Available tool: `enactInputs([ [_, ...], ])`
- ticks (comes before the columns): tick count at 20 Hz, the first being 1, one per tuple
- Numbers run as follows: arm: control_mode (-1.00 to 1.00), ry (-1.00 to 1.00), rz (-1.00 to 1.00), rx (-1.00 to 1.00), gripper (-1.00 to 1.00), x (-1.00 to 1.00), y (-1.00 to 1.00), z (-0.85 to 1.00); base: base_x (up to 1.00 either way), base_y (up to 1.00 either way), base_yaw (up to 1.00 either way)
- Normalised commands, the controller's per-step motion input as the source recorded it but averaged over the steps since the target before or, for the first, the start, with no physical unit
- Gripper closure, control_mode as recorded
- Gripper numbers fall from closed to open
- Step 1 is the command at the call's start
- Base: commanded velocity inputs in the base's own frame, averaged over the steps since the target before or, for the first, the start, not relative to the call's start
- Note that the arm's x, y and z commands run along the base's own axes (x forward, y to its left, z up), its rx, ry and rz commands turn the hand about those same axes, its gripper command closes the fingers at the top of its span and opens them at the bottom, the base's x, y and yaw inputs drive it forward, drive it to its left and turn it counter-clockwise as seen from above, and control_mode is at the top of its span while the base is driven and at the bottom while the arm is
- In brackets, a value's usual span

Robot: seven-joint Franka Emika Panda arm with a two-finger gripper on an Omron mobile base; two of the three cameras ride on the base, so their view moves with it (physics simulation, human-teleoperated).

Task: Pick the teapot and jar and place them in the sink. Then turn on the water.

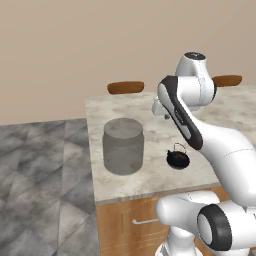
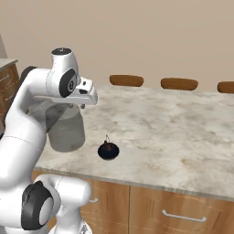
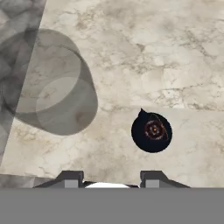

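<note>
The small black teapot (image 1: 177, 159) (image 2: 108, 151) stands on the marble counter with its wire handle up. To its left is the large translucent grey jar (image 1: 123, 146) (image 2: 66, 129), near the counter's left end. My gripper (image 2: 82, 105) (image 1: 164, 116) hangs above the counter behind the two, pointing down. In the hand view the teapot (image 3: 152, 132) lies just above and right of my gripper (image 3: 111, 179), and the jar (image 3: 52, 83) is at the upper left. My fingertips (image 3: 70, 178) stand apart with nothing between them. The sink and the water are out of view.
The marble counter (image 1: 150, 185) ends on the left just past the jar, with grey tiled floor (image 1: 45, 175) beyond. Wooden drawers (image 2: 183, 210) sit below its front edge. Brown stool seats (image 2: 126, 80) (image 2: 179, 83) line the far side.
</note>
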Motion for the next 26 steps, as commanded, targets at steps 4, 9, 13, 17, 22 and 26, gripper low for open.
enactInputs([
  [4,-1.00,0.03,0.00,0.00,-1.00,0.00,0.06,-0.07,0.00,0.00,0.00],
  [9,-1.00,0.01,0.00,0.00,-1.00,0.06,0.23,-0.43,0.00,0.00,0.00],
  [13,-1.00,0.09,0.00,0.00,-1.00,0.25,0.33,-0.35,0.00,0.00,0.00],
  [17,-1.00,0.09,0.00,0.00,-1.00,0.34,0.26,-0.13,0.00,0.00,0.00],
  [22,-1.00,0.04,0.00,0.00,-1.00,0.22,0.08,0.00,0.00,0.00,0.00],
  [26,-1.00,0.05,0.00,0.00,-1.00,0.22,0.12,0.00,0.00,0.00,0.00],
])
